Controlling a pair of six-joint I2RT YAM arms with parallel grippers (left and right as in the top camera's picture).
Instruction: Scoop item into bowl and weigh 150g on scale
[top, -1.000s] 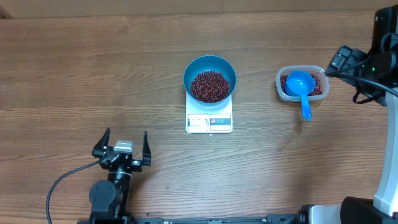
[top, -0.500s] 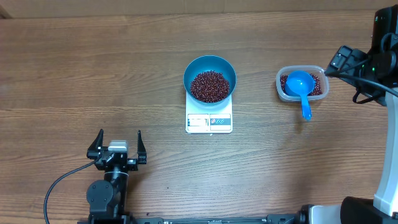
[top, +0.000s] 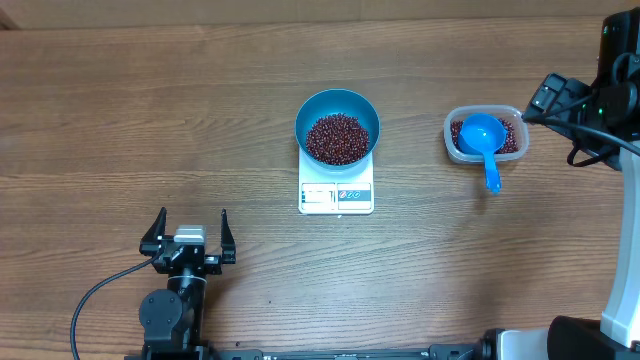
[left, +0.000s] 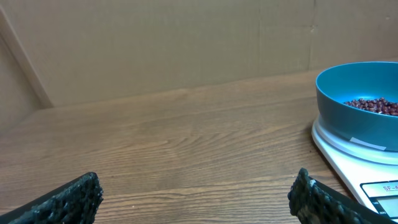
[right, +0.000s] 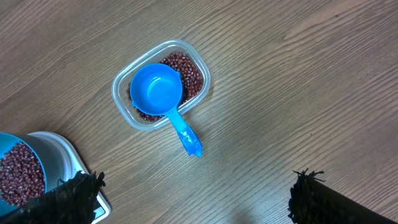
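The left gripper sits low over the near left part of the table, its two fingers spread fully apart with nothing between them. In its wrist view only bare wood lies between the fingertips, and the bowl shows off to the right.

The right gripper hangs at the right edge of the scene, also wide open and empty, looking down on the tub from above.

Outward from the left gripper, to the right and farther away, the white scale lies at the middle of the table with its display on the near side. The blue bowl stands on the scale, overhanging its far edge, with a heap of red-brown beans inside. Well to the right, a clear plastic tub holds more beans. A small blue scoop rests in it, cup up, its handle sticking out over the near rim.
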